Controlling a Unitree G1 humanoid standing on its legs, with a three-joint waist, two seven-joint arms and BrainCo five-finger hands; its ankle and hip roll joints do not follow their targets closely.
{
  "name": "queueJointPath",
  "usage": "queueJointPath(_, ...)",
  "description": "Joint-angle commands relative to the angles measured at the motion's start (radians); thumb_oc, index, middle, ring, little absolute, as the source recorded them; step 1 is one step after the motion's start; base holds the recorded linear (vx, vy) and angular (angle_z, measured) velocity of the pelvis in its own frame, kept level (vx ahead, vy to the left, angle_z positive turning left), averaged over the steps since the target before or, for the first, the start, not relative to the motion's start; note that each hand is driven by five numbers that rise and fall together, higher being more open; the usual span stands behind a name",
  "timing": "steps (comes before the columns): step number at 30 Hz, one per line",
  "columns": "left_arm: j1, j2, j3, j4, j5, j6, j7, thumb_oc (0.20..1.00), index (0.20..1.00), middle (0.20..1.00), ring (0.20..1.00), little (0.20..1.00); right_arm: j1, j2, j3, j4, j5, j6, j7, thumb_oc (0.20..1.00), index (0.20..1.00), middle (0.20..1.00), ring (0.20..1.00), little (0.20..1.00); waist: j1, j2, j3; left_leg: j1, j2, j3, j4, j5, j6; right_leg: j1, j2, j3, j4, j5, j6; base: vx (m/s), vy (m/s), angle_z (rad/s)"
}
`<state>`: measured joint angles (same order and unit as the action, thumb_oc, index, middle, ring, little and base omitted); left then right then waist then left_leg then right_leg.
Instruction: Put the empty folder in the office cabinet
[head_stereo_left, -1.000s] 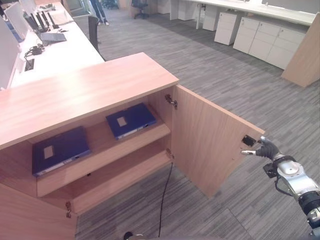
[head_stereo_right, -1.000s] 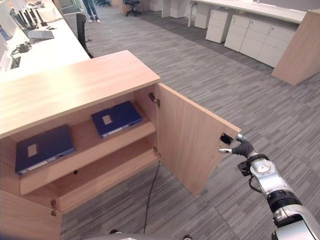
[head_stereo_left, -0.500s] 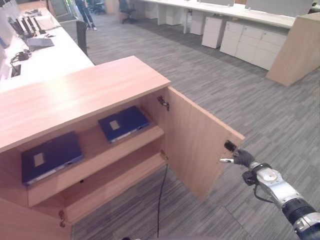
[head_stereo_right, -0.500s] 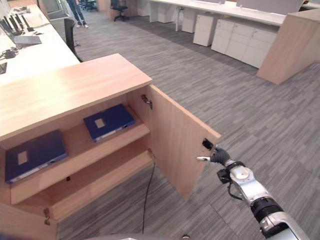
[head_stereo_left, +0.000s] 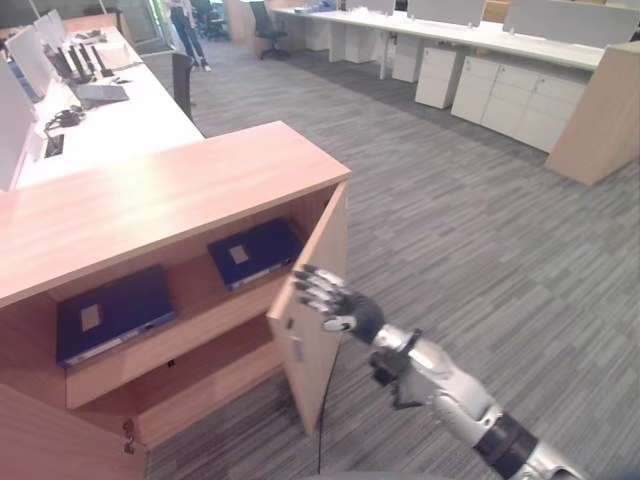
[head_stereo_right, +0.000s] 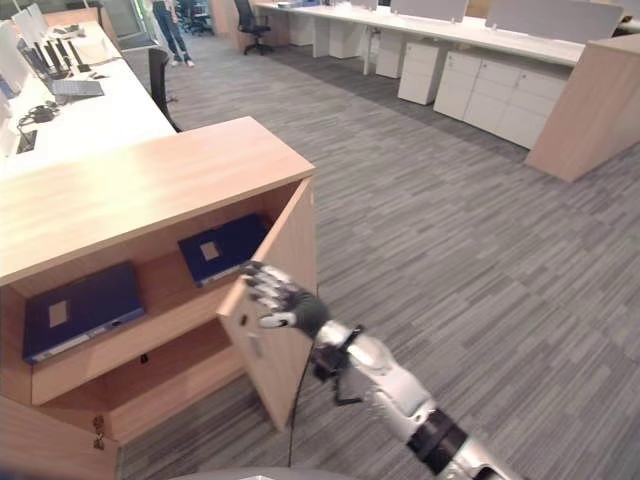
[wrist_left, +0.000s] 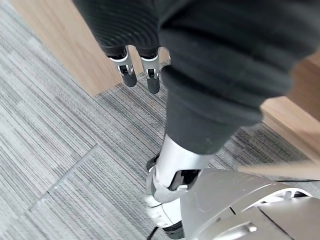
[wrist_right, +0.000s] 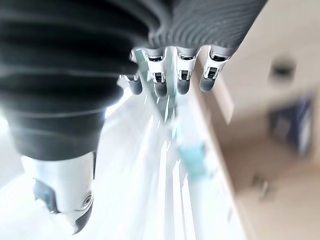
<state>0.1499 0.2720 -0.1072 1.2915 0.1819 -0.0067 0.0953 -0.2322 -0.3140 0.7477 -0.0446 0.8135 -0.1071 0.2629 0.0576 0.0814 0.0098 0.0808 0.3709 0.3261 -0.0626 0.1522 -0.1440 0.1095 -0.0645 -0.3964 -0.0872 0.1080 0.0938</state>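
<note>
Two dark blue folders lie flat on the upper shelf of the wooden office cabinet (head_stereo_left: 180, 190): one at the left (head_stereo_left: 110, 312), one further right (head_stereo_left: 252, 250). The cabinet door (head_stereo_left: 318, 270) stands about half closed, its free edge pointing toward me. My right hand (head_stereo_left: 335, 305) is open, with straight fingers (wrist_right: 170, 75) against the door's outer face near that free edge. My left hand's fingers (wrist_left: 129, 70) hang relaxed above the carpet beside a wooden panel and hold nothing.
A long white desk (head_stereo_left: 110, 110) with monitors and a keyboard runs behind the cabinet, with a dark chair (head_stereo_left: 186, 75) beside it. White drawer units (head_stereo_left: 500, 95) and a wooden panel (head_stereo_left: 600, 110) stand at the back right. A person (head_stereo_left: 187, 25) stands far back. Grey carpet (head_stereo_left: 480, 260) lies to the right.
The cabinet door has swung from wide open to about half closed. My right hand moved left with the door's free edge, from the far right to the middle. The camera shifted a little.
</note>
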Motion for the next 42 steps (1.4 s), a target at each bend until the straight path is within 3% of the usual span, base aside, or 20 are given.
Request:
queueJointPath(1,-0.056,0.062,0.006,0.040,-0.004,-0.010,0.031,1.000,1.000,1.000,1.000,1.000,-0.081,0.064,-0.022,-0.020,0.094,-0.038,0.032,1.000,1.000,1.000,1.000,1.000,0.009,-0.071,0.051,-0.030,0.010,0.026,0.021,0.053,-0.059,0.029,0.075,-0.004,0.005,-0.215,-0.069,-0.02,-0.005,0.09)
queueJointPath(7,-0.067,0.094,0.023,0.024,-0.002,-0.022,0.043,1.000,1.000,1.000,1.000,1.000,-0.060,0.011,0.018,-0.034,0.073,-0.014,0.058,1.000,1.000,1.000,1.000,1.000,0.021,-0.082,0.065,-0.047,0.011,0.011,0.033,0.058,-0.060,0.016,0.069,-0.012,0.011,-0.206,-0.062,-0.01,-0.010,0.02)
queueJointPath(12,-0.072,0.106,0.045,0.008,-0.049,-0.037,0.042,1.000,1.000,1.000,1.000,1.000,-0.013,-0.061,-0.021,-0.035,0.017,-0.015,0.051,1.000,1.000,1.000,1.000,1.000,0.048,-0.101,0.106,-0.131,0.011,-0.017,0.144,0.072,-0.063,0.004,0.051,-0.054,0.018,-0.198,-0.069,-0.05,-0.018,0.13)
queueJointPath(15,-0.055,0.103,0.078,0.028,-0.077,-0.042,0.026,1.000,1.000,1.000,1.000,1.000,0.036,-0.114,-0.054,0.013,-0.116,0.003,0.047,1.000,1.000,1.000,1.000,1.000,0.059,-0.114,0.108,-0.115,-0.007,-0.020,0.181,-0.005,-0.042,-0.009,0.014,-0.095,0.025,-0.188,-0.059,-0.05,0.069,0.50)
queueJointPath(16,-0.055,0.103,0.078,0.029,-0.077,-0.042,0.026,1.000,1.000,1.000,1.000,1.000,0.037,-0.113,-0.054,0.013,-0.117,0.002,0.047,1.000,1.000,1.000,1.000,1.000,0.058,-0.114,0.107,-0.116,-0.008,-0.020,0.182,-0.006,-0.041,-0.009,0.014,-0.095,0.026,-0.188,-0.058,-0.04,0.109,0.72)
queueJointPath(20,-0.037,0.065,0.131,0.052,-0.108,-0.030,0.006,1.000,1.000,1.000,1.000,1.000,0.121,-0.177,-0.109,0.191,-0.428,0.041,0.005,1.000,1.000,1.000,1.000,1.000,0.044,-0.108,0.086,-0.050,-0.018,0.011,0.144,-0.063,-0.036,-0.041,-0.024,-0.146,0.035,-0.177,-0.037,-0.04,0.123,0.72)
queueJointPath(21,-0.036,0.065,0.129,0.052,-0.108,-0.030,0.006,1.000,1.000,1.000,1.000,1.000,0.123,-0.176,-0.110,0.193,-0.432,0.040,0.006,1.000,1.000,1.000,1.000,1.000,0.044,-0.107,0.084,-0.050,-0.019,0.010,0.142,-0.062,-0.036,-0.041,-0.025,-0.148,0.035,-0.177,-0.036,-0.03,0.186,0.49)
queueJointPath(23,-0.037,0.023,0.119,0.045,-0.142,-0.026,0.001,1.000,1.000,1.000,1.000,1.000,0.204,-0.147,-0.194,0.427,-0.594,0.064,-0.063,1.000,1.000,1.000,1.000,1.000,0.027,-0.092,0.056,-0.030,-0.027,0.056,0.064,-0.063,-0.040,-0.053,-0.056,-0.204,0.030,-0.160,-0.018,-0.05,0.264,0.96)
queueJointPath(24,-0.044,-0.004,0.099,0.047,-0.151,-0.021,-0.001,1.000,1.000,1.000,1.000,1.000,0.244,-0.091,-0.267,0.610,-0.618,0.088,-0.125,1.000,1.000,1.000,1.000,1.000,0.020,-0.078,0.043,-0.028,-0.027,0.084,0.013,-0.040,-0.047,-0.050,-0.074,-0.238,0.022,-0.143,-0.010,-0.03,0.201,1.42)
queueJointPath(26,-0.044,-0.017,0.091,0.050,-0.163,-0.016,-0.004,1.000,1.000,1.000,1.000,1.000,0.257,-0.054,-0.317,0.716,-0.612,0.097,-0.158,1.000,1.000,1.000,1.000,1.000,0.020,-0.071,0.036,-0.028,-0.038,0.077,-0.007,-0.037,-0.045,-0.048,-0.082,-0.244,0.015,-0.130,0.000,0.00,0.196,1.23)
queueJointPath(29,-0.076,-0.033,0.087,0.088,-0.203,-0.018,0.014,1.000,1.000,1.000,1.000,1.000,0.231,0.048,-0.474,1.105,-0.595,0.112,-0.254,1.000,1.000,1.000,1.000,1.000,0.028,-0.068,0.020,-0.051,-0.077,0.044,-0.018,-0.061,-0.022,-0.050,-0.135,-0.277,0.011,-0.075,0.031,-0.03,0.292,0.51)
queueJointPath(30,-0.101,-0.038,0.080,0.120,-0.204,-0.009,0.038,1.000,1.000,1.000,1.000,1.000,0.213,0.080,-0.556,1.288,-0.628,0.141,-0.317,1.000,1.000,1.000,1.000,1.000,0.034,-0.067,0.007,-0.062,-0.113,0.014,-0.025,-0.088,0.002,-0.046,-0.177,-0.297,0.013,-0.036,0.052,-0.01,0.371,0.68)
queueJointPath(33,-0.134,-0.042,0.055,0.143,-0.189,-0.005,0.056,1.000,1.000,1.000,1.000,1.000,0.215,0.095,-0.640,1.402,-0.631,0.157,-0.387,1.000,1.000,1.000,1.000,1.000,0.037,-0.076,-0.003,-0.084,-0.185,-0.033,-0.025,-0.124,0.035,-0.038,-0.247,-0.328,0.023,0.008,0.089,0.04,0.376,0.72)
queueJointPath(35,-0.160,-0.039,0.052,0.147,-0.174,-0.011,0.048,1.000,1.000,1.000,1.000,1.000,0.263,0.114,-0.692,1.376,-0.583,0.157,-0.368,1.000,1.000,1.000,1.000,1.000,0.037,-0.095,0.000,-0.091,-0.315,-0.090,-0.025,-0.162,0.089,-0.012,-0.382,-0.377,0.103,0.040,0.142,0.16,0.683,0.88)
queueJointPath(36,-0.162,-0.032,0.048,0.143,-0.165,-0.009,0.044,1.000,1.000,1.000,1.000,1.000,0.278,0.119,-0.709,1.360,-0.577,0.159,-0.373,1.000,1.000,1.000,1.000,1.000,0.036,-0.100,0.005,-0.080,-0.360,-0.120,-0.025,-0.182,0.106,-0.003,-0.433,-0.385,0.153,0.049,0.148,0.18,0.580,1.44)
queueJointPath(37,-0.170,-0.024,0.038,0.145,-0.162,-0.010,0.043,1.000,1.000,1.000,1.000,1.000,0.285,0.124,-0.726,1.349,-0.559,0.150,-0.385,1.000,1.000,1.000,1.000,1.000,0.014,-0.103,0.015,-0.079,-0.391,-0.167,-0.025,-0.193,0.117,0.002,-0.469,-0.349,0.199,0.079,0.147,0.14,0.322,1.46)
queueJointPath(38,-0.176,-0.026,0.027,0.140,-0.169,-0.013,0.047,1.000,1.000,1.000,1.000,1.000,0.284,0.134,-0.726,1.344,-0.543,0.146,-0.386,1.000,1.000,1.000,1.000,1.000,-0.013,-0.096,0.024,-0.073,-0.403,-0.202,-0.025,-0.194,0.126,-0.021,-0.451,-0.218,0.207,0.070,0.138,0.12,0.183,1.90)
queueJointPath(39,-0.176,-0.026,0.022,0.139,-0.176,-0.017,0.048,1.000,1.000,1.000,1.000,1.000,0.283,0.139,-0.720,1.344,-0.534,0.141,-0.385,1.000,1.000,1.000,1.000,1.000,-0.024,-0.091,0.022,-0.073,-0.405,-0.219,-0.025,-0.192,0.130,-0.037,-0.420,-0.145,0.211,0.037,0.122,0.07,0.093,1.55)
queueJointPath(40,-0.180,-0.030,0.010,0.136,-0.190,-0.023,0.049,1.000,1.000,1.000,1.000,1.000,0.281,0.150,-0.712,1.334,-0.501,0.125,-0.380,1.000,1.000,1.000,1.000,1.000,-0.038,-0.081,0.028,-0.089,-0.402,-0.250,-0.025,-0.164,0.142,-0.082,-0.334,-0.042,0.240,-0.057,0.070,0.06,0.037,1.72)
queueJointPath(42,-0.184,-0.033,0.009,0.135,-0.230,-0.031,0.051,1.000,1.000,1.000,1.000,1.000,0.274,0.158,-0.691,1.327,-0.458,0.106,-0.377,1.000,1.000,1.000,1.000,1.000,-0.053,-0.082,0.037,-0.097,-0.404,-0.289,-0.025,-0.149,0.149,-0.128,-0.213,0.055,0.266,-0.142,0.036,0.05,-0.074,1.33)
